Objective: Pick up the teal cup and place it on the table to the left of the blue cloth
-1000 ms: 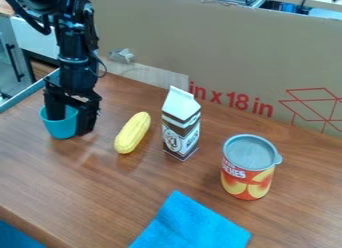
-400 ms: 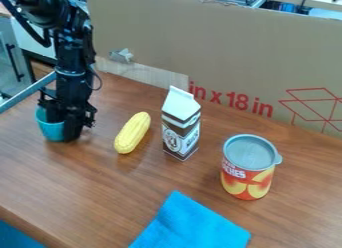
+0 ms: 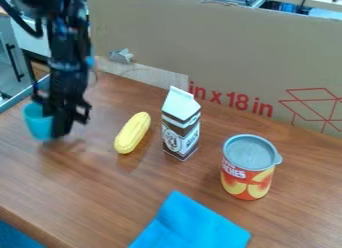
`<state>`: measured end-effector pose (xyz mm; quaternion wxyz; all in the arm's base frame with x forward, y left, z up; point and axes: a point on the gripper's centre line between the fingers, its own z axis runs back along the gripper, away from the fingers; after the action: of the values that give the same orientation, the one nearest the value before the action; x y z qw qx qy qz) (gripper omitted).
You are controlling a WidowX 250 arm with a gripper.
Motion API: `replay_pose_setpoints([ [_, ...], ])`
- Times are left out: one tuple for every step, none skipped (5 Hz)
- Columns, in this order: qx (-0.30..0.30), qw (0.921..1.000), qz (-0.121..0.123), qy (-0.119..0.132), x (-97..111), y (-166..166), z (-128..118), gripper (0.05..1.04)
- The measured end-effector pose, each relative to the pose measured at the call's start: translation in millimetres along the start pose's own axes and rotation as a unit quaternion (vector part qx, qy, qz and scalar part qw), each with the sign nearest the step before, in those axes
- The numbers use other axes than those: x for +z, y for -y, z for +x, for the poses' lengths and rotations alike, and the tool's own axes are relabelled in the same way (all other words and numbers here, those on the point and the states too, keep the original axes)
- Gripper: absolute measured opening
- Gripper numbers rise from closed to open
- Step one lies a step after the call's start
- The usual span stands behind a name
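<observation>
- Teal cup (image 3: 38,124): near the desk's (image 3: 120,187) left edge, held in the gripper (image 3: 58,127); the jaws are closed on it.
- Yellow corn (image 3: 132,133): you find it lying right of both.
- Carton (image 3: 180,128): upright, just beside the corn.
- Lidded can (image 3: 247,181): upright, farther right.
- Blue cloth (image 3: 190,223): toward the desk's near edge.
- Cardboard (image 3: 234,52): along the far edge.

1 black arm (image 3: 69,57) (claw (image 3: 56,126) downward), near-vertical
</observation>
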<state>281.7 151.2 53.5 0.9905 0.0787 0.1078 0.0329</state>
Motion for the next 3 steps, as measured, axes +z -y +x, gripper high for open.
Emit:
replay_pose_setpoints([
  [-0.027, 0.9991, 0.033, 0.0, 48.4, 41.8, -12.5, 0.12],
  [-0.074, 0.9961, 0.019, -0.045, 25.5, 97.2, -42.8, 0.12],
  [-0.128, 0.9888, -0.001, -0.076, 1.2, 145.1, -56.2, 0.12],
])
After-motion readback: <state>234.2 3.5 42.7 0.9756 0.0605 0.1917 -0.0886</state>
